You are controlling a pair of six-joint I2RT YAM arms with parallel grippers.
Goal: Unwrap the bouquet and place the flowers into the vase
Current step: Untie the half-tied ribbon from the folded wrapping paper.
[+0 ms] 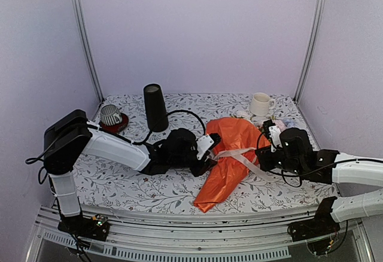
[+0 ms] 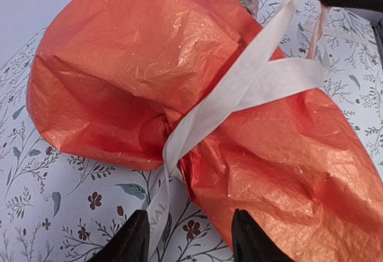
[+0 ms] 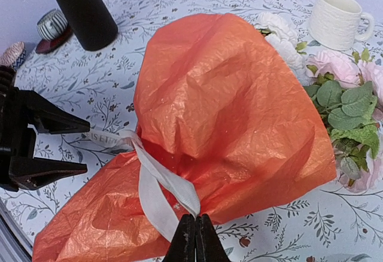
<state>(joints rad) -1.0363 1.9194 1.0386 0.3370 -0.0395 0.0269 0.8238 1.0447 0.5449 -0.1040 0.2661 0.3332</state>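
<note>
**Ribbon pinched, knot tied**

The bouquet (image 1: 230,160) lies pointed tip nearest, flowers (image 3: 338,97) farthest. At its waist, the right claw (image 3: 195,223) pinches the ribbon (image 2: 236,85) from the right. The left claw (image 2: 190,220) gapes half-wide on its left. Beyond, leftward, stands the vase (image 1: 155,107).

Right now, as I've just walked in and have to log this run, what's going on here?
Two robot arms are working on an orange-wrapped bouquet that lies on its side. The right pincer is shut on one end of the whitish ribbon. The left pincer stands open at the bundle's waist, with the other ribbon tail between its fingers. The bouquet is not yet unwrapped. The flowers poke out of its wide end, and the black vase stands apart at the back.
</note>
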